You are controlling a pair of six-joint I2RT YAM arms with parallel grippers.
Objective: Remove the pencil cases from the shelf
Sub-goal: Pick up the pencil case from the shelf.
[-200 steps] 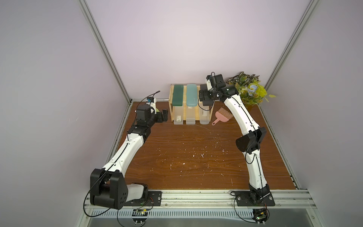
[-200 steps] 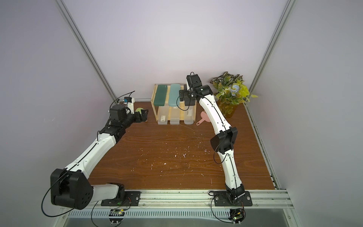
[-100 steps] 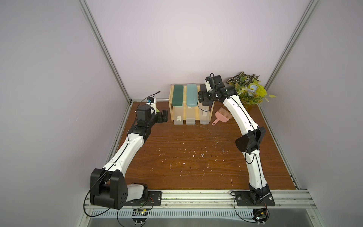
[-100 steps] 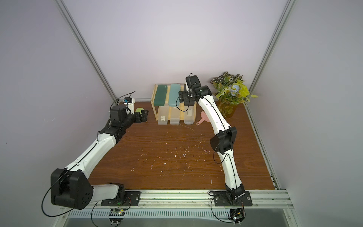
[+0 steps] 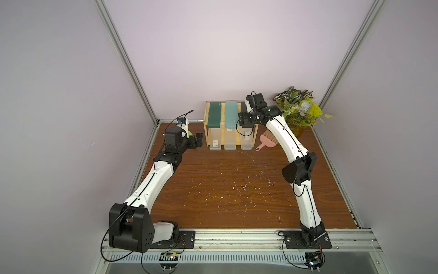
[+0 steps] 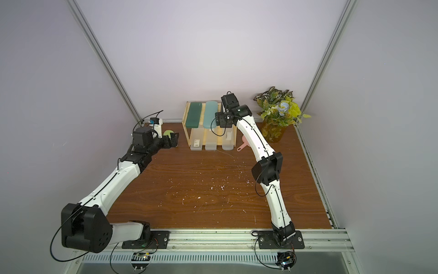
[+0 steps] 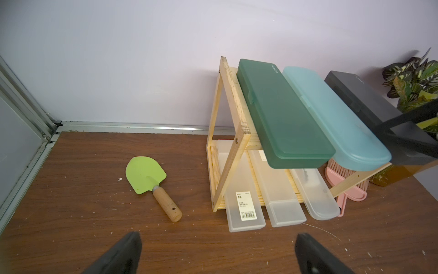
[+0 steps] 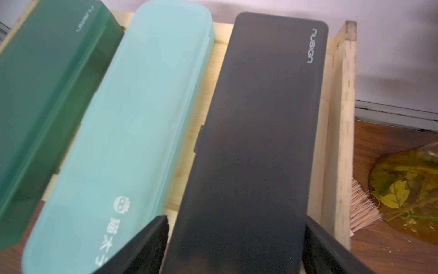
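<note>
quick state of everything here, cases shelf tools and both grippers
shelf, upright, six cases on it
green case, closed, flat on top tier
blue case, closed, top tier
black case, closed, top tier
clear cases, bottom tier, ends sticking out front
left gripper, open, empty
right gripper, astride black case, grip unclear
green shovel, lying on table
pink brush, lying beside shelf
plant, upright
</note>
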